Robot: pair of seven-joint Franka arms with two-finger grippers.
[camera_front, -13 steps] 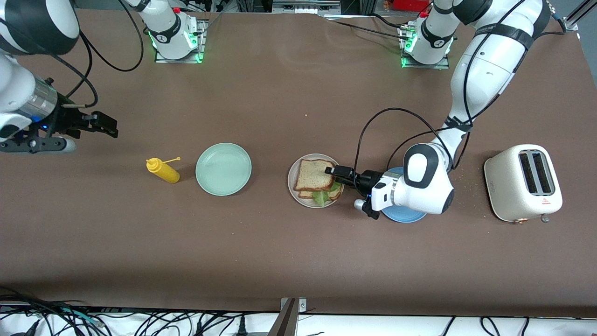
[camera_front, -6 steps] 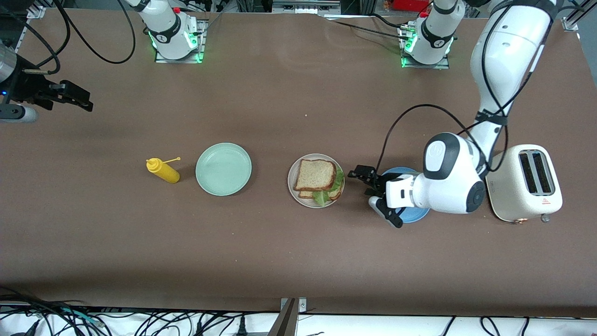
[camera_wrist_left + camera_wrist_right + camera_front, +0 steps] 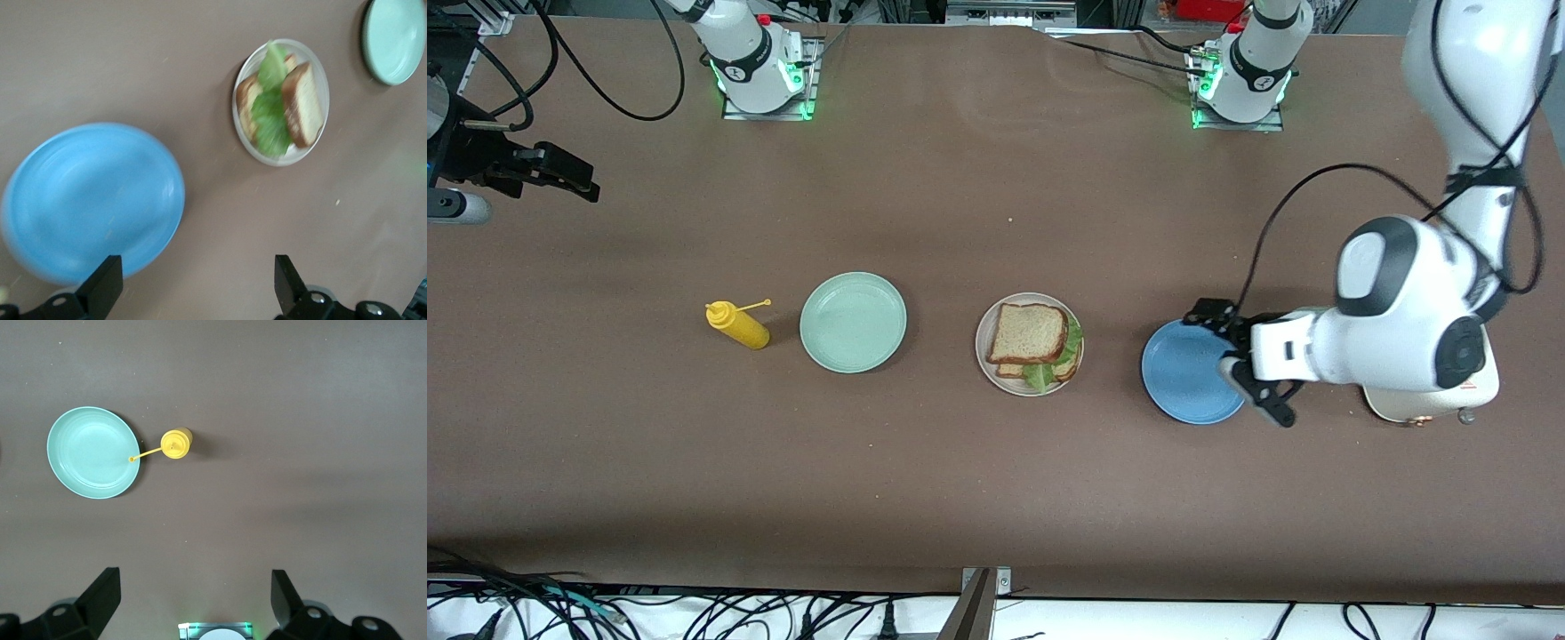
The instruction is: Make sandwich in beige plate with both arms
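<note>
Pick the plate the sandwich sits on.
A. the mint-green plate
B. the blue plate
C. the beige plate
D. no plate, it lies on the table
C: the sandwich lies on the beige plate, between the bare mint-green plate and the bare blue plate.

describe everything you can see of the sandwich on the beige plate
The sandwich lies flat on the round beige plate, between the mint-green plate and the blue plate. It has two square slices of brown bread with darker crusts, the top slice shifted so that the lower one peeks out on the side nearer the front camera. Ruffled green lettuce sticks out between them, mostly toward the blue plate. Only the plate touches it; neither end effector is near.
</note>
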